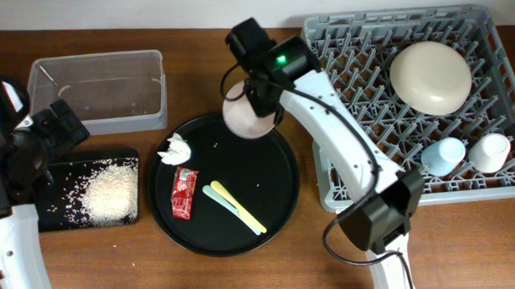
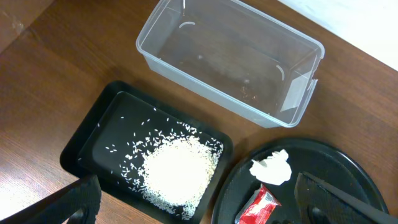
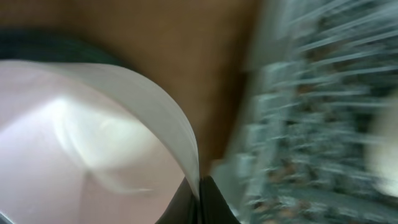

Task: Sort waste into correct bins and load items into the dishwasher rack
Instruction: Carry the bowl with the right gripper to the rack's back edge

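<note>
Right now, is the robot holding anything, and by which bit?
Yes. The right arm's jaws are shut on the rim of the small pinkish bowl. The left arm's jaws are open and hold nothing.

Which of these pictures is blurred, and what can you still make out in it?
Right wrist view: heavily smeared; only the pale pink bowl and the grey rack read as rough shapes. Overhead view: sharp and evenly lit. Left wrist view: sharp, single rice grains distinct, faint glare on the clear tub.
</note>
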`<state>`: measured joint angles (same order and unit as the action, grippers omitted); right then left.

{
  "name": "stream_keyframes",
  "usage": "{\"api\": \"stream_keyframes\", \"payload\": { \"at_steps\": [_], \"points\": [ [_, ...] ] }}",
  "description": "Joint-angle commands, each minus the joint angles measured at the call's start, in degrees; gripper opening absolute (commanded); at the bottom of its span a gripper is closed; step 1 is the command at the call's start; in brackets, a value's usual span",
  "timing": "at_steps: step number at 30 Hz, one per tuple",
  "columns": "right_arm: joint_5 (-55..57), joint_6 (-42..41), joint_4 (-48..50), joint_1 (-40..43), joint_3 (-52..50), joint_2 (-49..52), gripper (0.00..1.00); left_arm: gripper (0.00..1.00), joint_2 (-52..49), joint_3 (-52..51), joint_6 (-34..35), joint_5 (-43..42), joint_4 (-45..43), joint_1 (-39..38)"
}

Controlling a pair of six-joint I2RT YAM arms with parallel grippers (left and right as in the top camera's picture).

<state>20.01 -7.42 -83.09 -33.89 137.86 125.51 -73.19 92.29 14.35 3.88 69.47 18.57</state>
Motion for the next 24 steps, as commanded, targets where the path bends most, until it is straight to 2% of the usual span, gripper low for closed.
{"api": "stream_keyframes", "payload": {
  "at_steps": [1, 4, 10, 14, 18, 24],
  "points": [
    [23.4, 0.1, -1.2, 1.3, 6.8, -2.1, 0.04, 0.99, 0.0, 0.7, 0.5, 0.0, 0.1, 0.4],
    [35.1, 0.1, -0.4, 3.8, 7.5, -2.0, 0.04, 0.99, 0.0, 0.7, 0.5, 0.0, 0.1, 0.4],
    [42.0, 3.0, 0.6, 12.9, 7.4, -1.7, 0.04, 0.99, 0.0, 0.7, 0.6, 0.0, 0.1, 0.4],
    [42.8, 3.5, 1.4, 18.5, 7.4, -1.6, 0.04, 0.99, 0.0, 0.7, 0.6, 0.0, 0.1, 0.4],
    [42.8, 7.3, 5.2, 22.6, 5.2, -1.3, 0.04, 0.99, 0.0, 0.7, 0.5, 0.0, 0.1, 0.4],
    [45.2, 9.6, 11.8, 24.1, -5.5, -1.3, 0.04, 0.99, 0.0, 0.7, 0.5, 0.0, 0.1, 0.4]
  ]
}}
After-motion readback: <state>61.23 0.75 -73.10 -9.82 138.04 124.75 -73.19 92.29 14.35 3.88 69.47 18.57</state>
